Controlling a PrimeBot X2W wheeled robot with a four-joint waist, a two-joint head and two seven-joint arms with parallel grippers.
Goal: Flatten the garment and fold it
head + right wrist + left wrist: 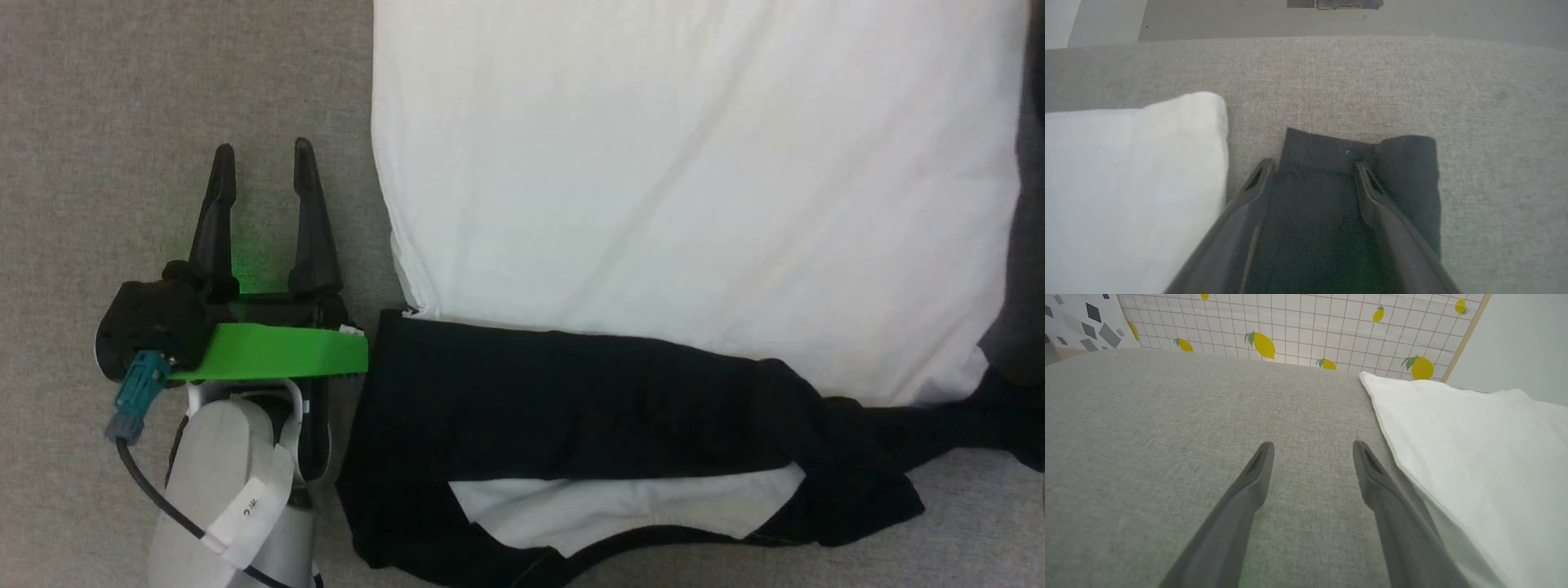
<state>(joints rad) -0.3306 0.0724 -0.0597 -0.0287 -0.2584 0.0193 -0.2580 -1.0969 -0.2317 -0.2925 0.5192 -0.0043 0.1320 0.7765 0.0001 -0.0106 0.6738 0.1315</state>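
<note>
Grey surface (122, 82): bears the garment (694, 188), its white body spread flat to the far right, with black sleeves and neck trim bunched along the near edge. Left gripper (262, 149): just left of the garment, jaws wide, holding nothing. Right gripper (1313, 164): jaws wide over a black sleeve (1412, 171); I cannot tell whether they touch.

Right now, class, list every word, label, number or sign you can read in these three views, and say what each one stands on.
White band around the pale left forearm: a few small dark characters, too blurred to read.
Garment: no print or label can be seen.
Tiled wall: lemon pictures and grid lines, no words.
Nothing else in these views carries readable text.
</note>
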